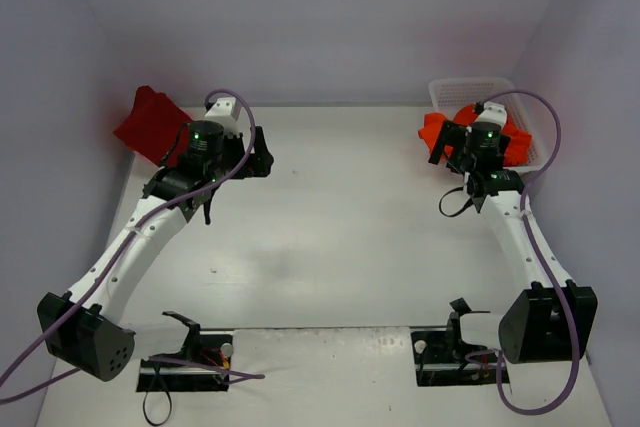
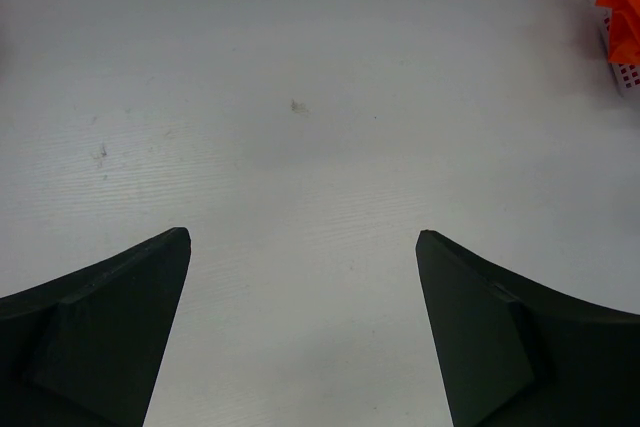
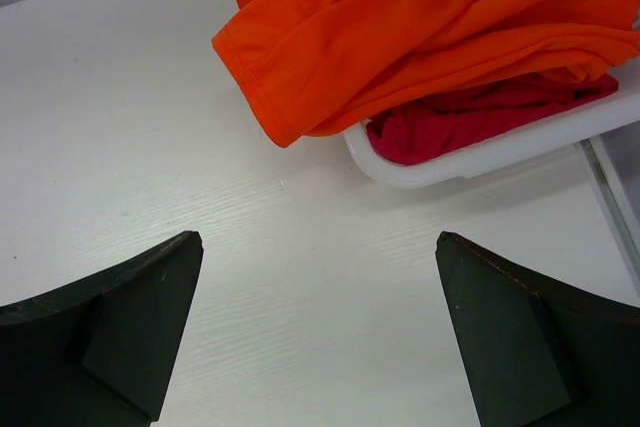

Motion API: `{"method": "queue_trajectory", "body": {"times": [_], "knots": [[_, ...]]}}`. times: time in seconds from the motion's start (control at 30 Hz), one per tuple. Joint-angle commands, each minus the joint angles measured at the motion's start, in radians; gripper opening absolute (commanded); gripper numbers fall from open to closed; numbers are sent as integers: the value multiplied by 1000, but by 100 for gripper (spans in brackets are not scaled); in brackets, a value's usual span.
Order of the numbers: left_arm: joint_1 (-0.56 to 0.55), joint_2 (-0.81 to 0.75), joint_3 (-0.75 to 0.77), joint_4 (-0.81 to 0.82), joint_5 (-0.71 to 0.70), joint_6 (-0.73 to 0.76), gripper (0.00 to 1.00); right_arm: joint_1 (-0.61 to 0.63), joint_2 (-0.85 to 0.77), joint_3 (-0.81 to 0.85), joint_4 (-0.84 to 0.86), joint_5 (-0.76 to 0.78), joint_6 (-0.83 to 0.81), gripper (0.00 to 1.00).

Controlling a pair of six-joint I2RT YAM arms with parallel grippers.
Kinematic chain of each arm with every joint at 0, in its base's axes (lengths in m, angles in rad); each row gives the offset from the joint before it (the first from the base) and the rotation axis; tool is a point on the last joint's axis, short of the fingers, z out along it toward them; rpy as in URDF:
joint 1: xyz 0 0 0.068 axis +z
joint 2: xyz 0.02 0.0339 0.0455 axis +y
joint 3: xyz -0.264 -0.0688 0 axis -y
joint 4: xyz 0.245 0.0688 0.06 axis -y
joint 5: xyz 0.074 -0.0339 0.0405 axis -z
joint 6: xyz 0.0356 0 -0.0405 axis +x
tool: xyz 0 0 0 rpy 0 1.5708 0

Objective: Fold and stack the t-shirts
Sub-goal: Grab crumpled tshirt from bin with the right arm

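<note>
A dark red t-shirt lies folded at the table's back left corner. An orange t-shirt spills crumpled over the left rim of the white basket at the back right. Under it, inside the basket, lies a crimson-pink t-shirt. My right gripper hovers open over bare table just short of the basket, nothing between its fingers. My left gripper stands open and empty beside the dark red t-shirt, facing across the table; the orange t-shirt shows far off.
White walls close the table on the left, back and right. Two black fixtures sit at the near edge by the arm bases. Purple cables loop off both arms.
</note>
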Motion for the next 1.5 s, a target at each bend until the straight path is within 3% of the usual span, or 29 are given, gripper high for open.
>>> {"method": "queue_trajectory", "body": {"times": [0.0,0.43,1.0,1.47], "knots": [[6,-28,22,34,-4,-11,91,-7,-15,28,31,-39,10,100],[6,15,11,35,-47,21,91,-5,205,163,25,-27,16,97],[8,42,10,26,-84,52,91,-25,360,299,26,161,33,95],[8,47,0,25,-108,67,91,-71,462,301,127,99,91,91]]}}
